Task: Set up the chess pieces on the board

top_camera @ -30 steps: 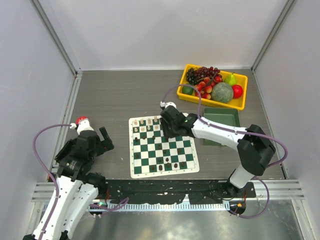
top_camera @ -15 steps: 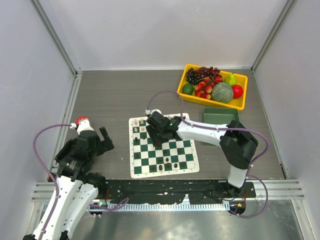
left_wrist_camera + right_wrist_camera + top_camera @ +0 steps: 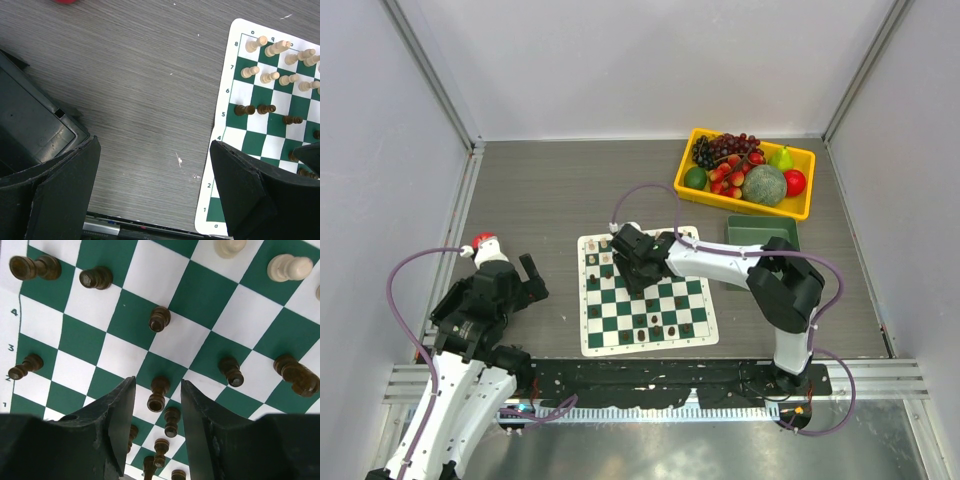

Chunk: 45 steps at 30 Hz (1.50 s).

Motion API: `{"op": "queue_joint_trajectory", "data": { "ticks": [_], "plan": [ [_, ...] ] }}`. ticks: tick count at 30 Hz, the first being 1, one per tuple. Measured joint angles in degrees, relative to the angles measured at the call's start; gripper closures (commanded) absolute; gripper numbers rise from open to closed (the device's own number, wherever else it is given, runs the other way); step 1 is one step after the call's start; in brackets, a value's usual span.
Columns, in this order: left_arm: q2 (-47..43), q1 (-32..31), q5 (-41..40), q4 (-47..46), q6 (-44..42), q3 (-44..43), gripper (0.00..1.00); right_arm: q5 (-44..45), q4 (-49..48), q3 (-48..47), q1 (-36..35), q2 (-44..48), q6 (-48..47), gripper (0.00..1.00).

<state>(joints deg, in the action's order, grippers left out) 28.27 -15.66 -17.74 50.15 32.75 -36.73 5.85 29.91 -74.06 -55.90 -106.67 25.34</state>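
Grey wood-grain desk [image 3: 560,190], boxed in by plain white walls [image 3: 650,60] on three sides. Silver metal posts [image 3: 432,75] run up the back corners, and a slotted aluminium rail [image 3: 895,380] sits along the near edge. Lighting's soft and even.

Board: the flat square mat of dark green and white checks [image 3: 642,347], white-bordered, lies flat and a touch skewed.
Cream side: small light-wood chessmen [image 3: 270,77] bunch up on the two far rows.
Dark side: small dark-brown chessmen [image 3: 160,319] are scattered over the middle and near squares.
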Motion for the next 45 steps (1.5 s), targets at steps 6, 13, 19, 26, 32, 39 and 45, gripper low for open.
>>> {"op": "queue_joint_trajectory", "data": {
  "ticks": [6, 13, 19, 26, 32, 39, 45],
  "plan": [
    [0.0, 0.0, 0.2, -0.2, 0.0, 0.0, 0.01, 0.0, 1.3, -0.2, -0.3, -0.7, -0.2, 0.58],
    [0.0, 0.0, 0.4, -0.2, 0.0, 0.0, 0.01, -0.5, 1.9, -1.1, -0.3, -1.4, -0.6, 0.69],
    [0.0, 0.0, 0.4, -0.2, 0.0, 0.0, 0.01, -0.6, 2.5, -1.6, -0.4, -1.5, -1.1, 0.58],
    [0.0, 0.0, 0.4, -0.2, 0.0, 0.0, 0.01, -0.6, 3.3, -1.7, -0.5, -1.5, -1.3, 0.66],
    [0.0, 0.0, 0.4, -0.2, 0.0, 0.0, 0.01, -0.7, 3.8, -1.7, -0.9, -1.5, -1.4, 0.70],
    [0.0, 0.0, 0.4, -0.2, 0.0, 0.0, 0.01, -1.0, 4.4, -1.7, -1.0, -1.5, -1.5, 0.82],
    [0.0, 0.0, 0.4, -0.2, 0.0, 0.0, 0.01, 0.0, 4.1, -1.1, -1.1, -0.4, -1.5, 0.82]
  ]
}}
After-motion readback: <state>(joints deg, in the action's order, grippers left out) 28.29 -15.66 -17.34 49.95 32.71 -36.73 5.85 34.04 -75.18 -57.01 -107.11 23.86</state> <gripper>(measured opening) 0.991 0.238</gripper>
